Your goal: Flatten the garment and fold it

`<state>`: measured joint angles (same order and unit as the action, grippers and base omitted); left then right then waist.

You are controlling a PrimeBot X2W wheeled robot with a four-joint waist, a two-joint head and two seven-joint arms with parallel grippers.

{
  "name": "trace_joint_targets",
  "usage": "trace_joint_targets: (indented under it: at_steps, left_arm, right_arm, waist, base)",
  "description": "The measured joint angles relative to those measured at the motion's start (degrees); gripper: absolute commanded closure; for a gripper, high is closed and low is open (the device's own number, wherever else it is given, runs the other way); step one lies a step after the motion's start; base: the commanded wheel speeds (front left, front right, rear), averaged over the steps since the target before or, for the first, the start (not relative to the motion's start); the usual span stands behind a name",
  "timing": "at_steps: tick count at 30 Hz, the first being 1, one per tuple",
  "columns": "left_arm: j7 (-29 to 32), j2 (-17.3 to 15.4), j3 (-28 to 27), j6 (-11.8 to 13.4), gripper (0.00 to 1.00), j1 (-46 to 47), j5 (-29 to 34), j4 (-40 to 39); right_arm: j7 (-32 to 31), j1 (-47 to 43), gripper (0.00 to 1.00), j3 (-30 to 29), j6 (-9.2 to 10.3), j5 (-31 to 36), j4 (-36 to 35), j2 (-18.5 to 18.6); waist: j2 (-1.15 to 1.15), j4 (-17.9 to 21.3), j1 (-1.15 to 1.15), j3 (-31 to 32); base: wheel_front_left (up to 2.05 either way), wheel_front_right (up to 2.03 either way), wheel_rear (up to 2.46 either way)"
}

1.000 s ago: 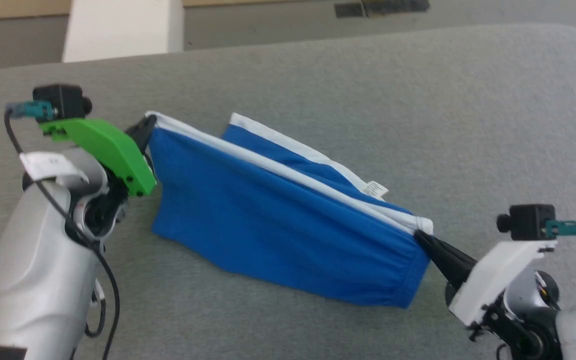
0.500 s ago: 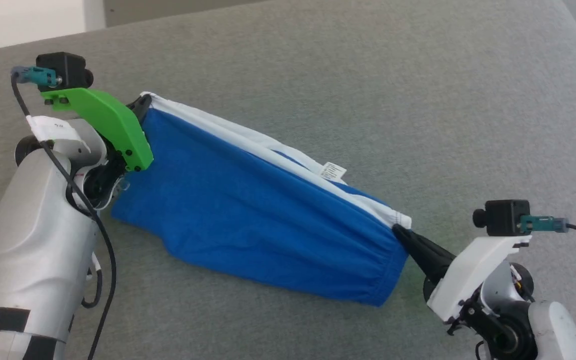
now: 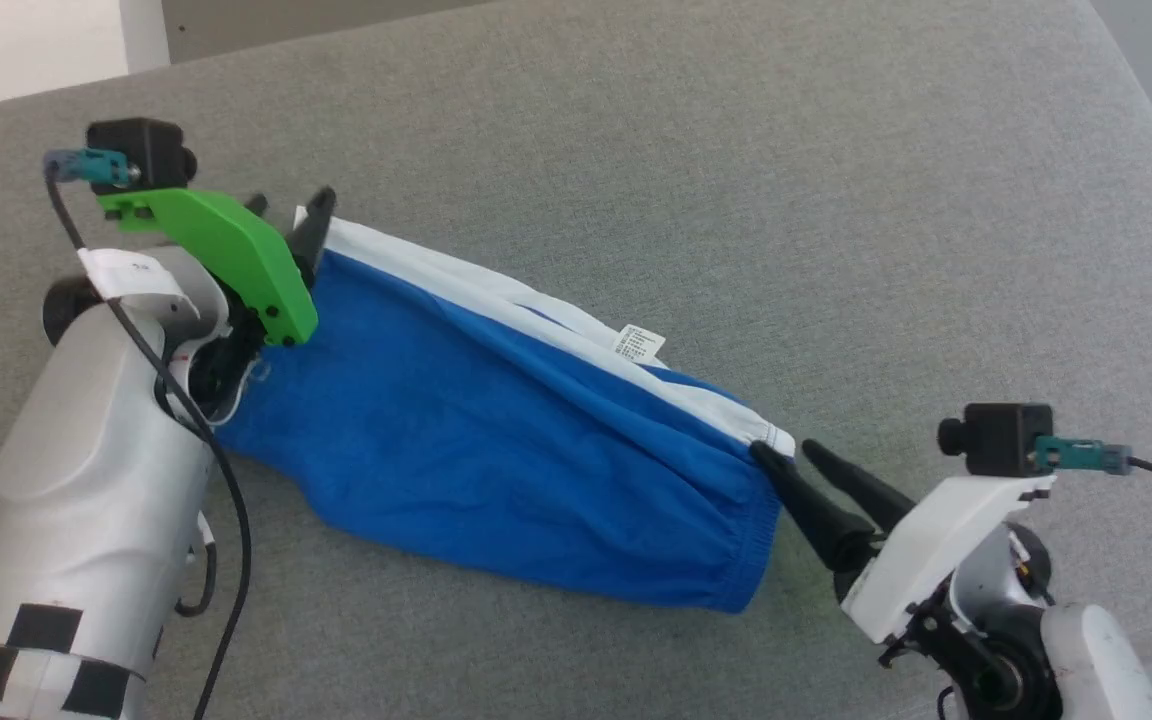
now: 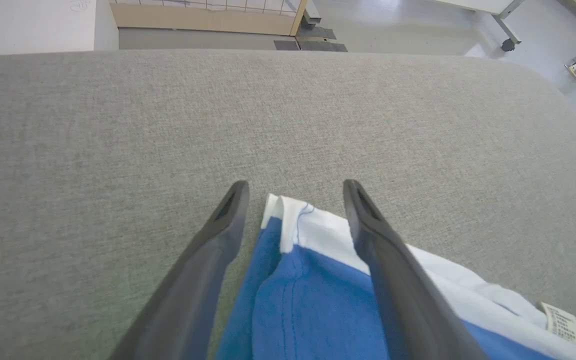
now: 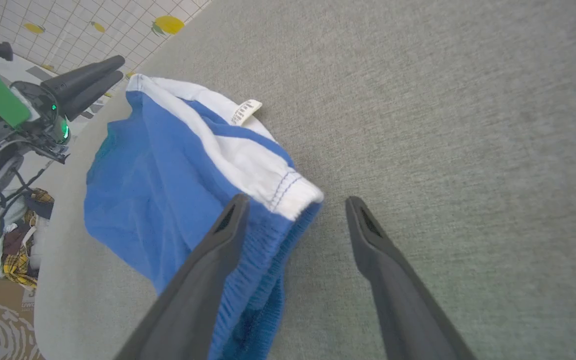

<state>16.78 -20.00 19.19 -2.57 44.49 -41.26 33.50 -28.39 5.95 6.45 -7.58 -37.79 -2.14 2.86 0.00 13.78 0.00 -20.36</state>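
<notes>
Left gripper [image 4: 295, 187] stands spread, its fingers straddling a white-striped corner of the garment [image 3: 496, 440]. Right gripper [image 3: 786, 450], likewise spread, brackets the opposite waistband corner. The shorts lie diagonally on the grey padded surface [image 3: 736, 150], with broad room beyond them toward its rounded far edge.

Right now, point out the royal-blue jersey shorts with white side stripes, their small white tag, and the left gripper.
royal-blue jersey shorts [image 3: 496, 450]: head view, middle of the blue panel.
small white tag [image 3: 639, 342]: head view, centre of the tag.
left gripper [image 4: 295, 186]: left wrist view, midway between its spread fingers' tips.
</notes>
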Motion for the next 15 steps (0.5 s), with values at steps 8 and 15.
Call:
trace_joint_targets:
  at_steps: [8,15]
  left_arm:
    - [-16.97,-3.41,0.46,-1.94,0.0,0.69,6.43,-2.35]
    - [-30.97,-8.87,-2.68,-0.38,0.0,-14.6,10.7,-13.3]
  right_arm:
    - [1.44,-3.18,0.0,-6.81,0.0,10.33,-6.17,0.0]
    - [-4.68,-11.51,0.0,-7.97,0.0,19.5,-14.85,0.07]
  waist:
    - [0.0,-1.15,0.0,2.69]
    - [0.0,-4.71,0.0,6.45]
  base:
    - [0.0,0.0,0.0]
    - [0.0,0.0,0.0]
